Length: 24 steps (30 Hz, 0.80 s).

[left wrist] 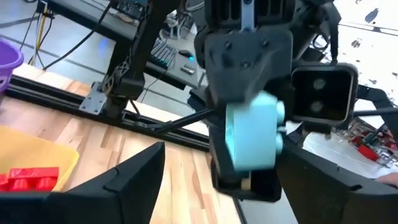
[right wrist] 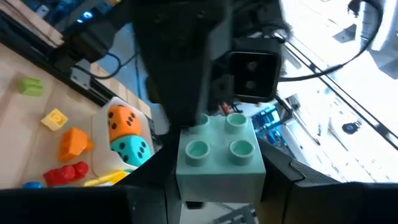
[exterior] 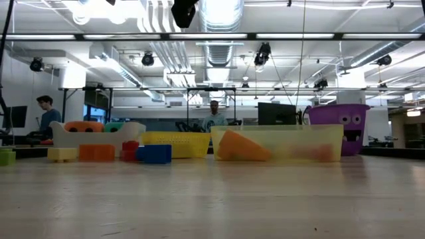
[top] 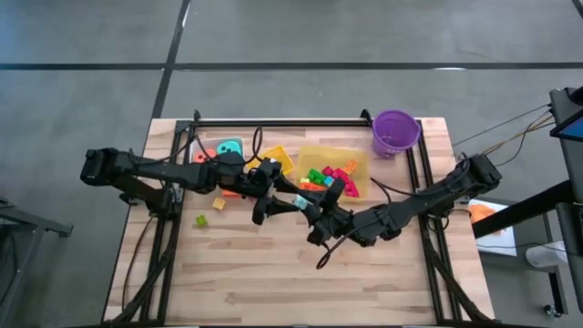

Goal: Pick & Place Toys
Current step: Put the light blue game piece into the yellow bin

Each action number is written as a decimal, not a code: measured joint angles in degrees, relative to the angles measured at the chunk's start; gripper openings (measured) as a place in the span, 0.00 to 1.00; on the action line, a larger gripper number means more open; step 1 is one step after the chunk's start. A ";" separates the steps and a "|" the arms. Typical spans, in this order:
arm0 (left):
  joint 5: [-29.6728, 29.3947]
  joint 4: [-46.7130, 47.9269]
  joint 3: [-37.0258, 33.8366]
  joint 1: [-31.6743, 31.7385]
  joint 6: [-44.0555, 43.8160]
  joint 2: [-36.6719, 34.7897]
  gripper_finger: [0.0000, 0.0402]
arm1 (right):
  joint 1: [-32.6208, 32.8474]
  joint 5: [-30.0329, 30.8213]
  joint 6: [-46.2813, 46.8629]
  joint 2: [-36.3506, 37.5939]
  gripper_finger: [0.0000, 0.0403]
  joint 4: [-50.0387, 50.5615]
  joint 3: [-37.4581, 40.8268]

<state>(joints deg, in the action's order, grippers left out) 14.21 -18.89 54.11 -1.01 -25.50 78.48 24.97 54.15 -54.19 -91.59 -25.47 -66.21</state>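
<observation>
Mid-handover at frame centre: right gripper [right wrist: 214, 186] clamps a pale teal brick [right wrist: 217, 158]; left gripper [left wrist: 211, 186] jaws apart around it. Clear bin [top: 360, 157] holds several bricks; loose bricks [top: 201, 220] at centre-left remain to be placed.

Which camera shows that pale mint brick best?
The right wrist view: the mint brick sits close, studs visible, in the right gripper. The left wrist view shows its side; the high view shows it small; the low view does not show it.

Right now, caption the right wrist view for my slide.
Right gripper holds a pale teal brick; left gripper open just beyond it.
</observation>
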 joint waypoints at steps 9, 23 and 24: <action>-0.91 14.59 -0.02 0.36 -2.73 -2.42 0.74 | -1.68 3.23 4.84 0.75 0.32 7.96 0.00; -21.51 45.02 -0.02 0.43 -5.93 -12.22 0.74 | -24.78 -25.94 50.96 6.99 0.32 51.09 1.62; -22.95 46.89 -0.02 0.55 -6.05 -12.18 0.74 | -26.60 -26.94 51.81 6.78 0.32 51.93 2.30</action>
<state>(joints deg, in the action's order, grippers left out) -8.74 28.00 54.08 -0.45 -31.54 66.30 -1.63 27.21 -2.39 -84.82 26.46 -63.91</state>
